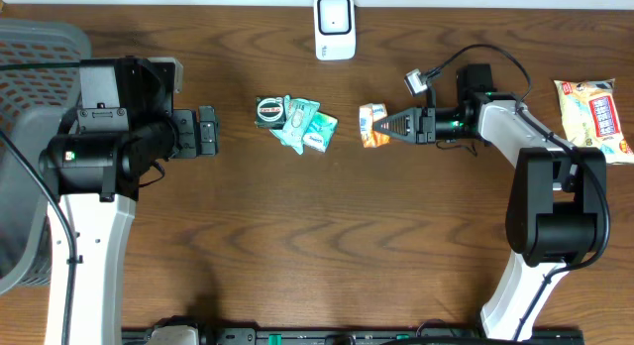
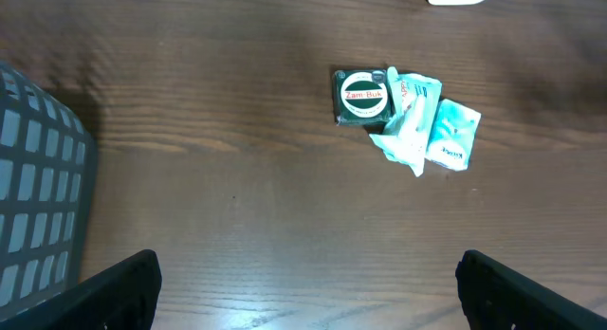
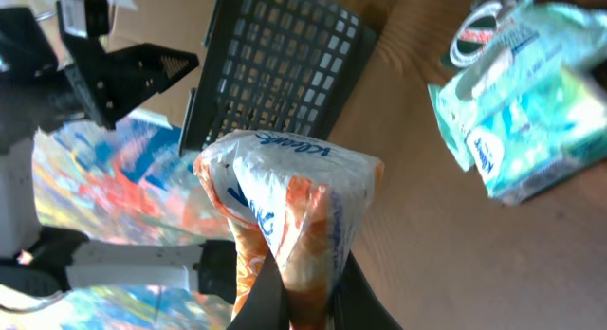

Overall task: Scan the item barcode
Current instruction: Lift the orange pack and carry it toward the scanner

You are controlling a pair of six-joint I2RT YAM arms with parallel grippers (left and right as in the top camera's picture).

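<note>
Clamped between the right gripper's [image 3: 302, 290] fingers, the packet [image 3: 285, 192] filled the right wrist view, crinkled white plastic with orange print and blue lettering. From the left wrist, the left gripper [image 2: 308, 292] stood spread wide over bare table [image 2: 237, 216], the basket [image 2: 38, 197] at the left edge. Overhead, the packet was held just right of the teal pile [image 1: 302, 124], below the scanner [image 1: 335, 27], with free wood nearer the arms' bases.

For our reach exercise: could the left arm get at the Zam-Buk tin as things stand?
Probably yes: the left gripper is open and empty, and only bare table lies between it and the Zam-Buk tin.
</note>
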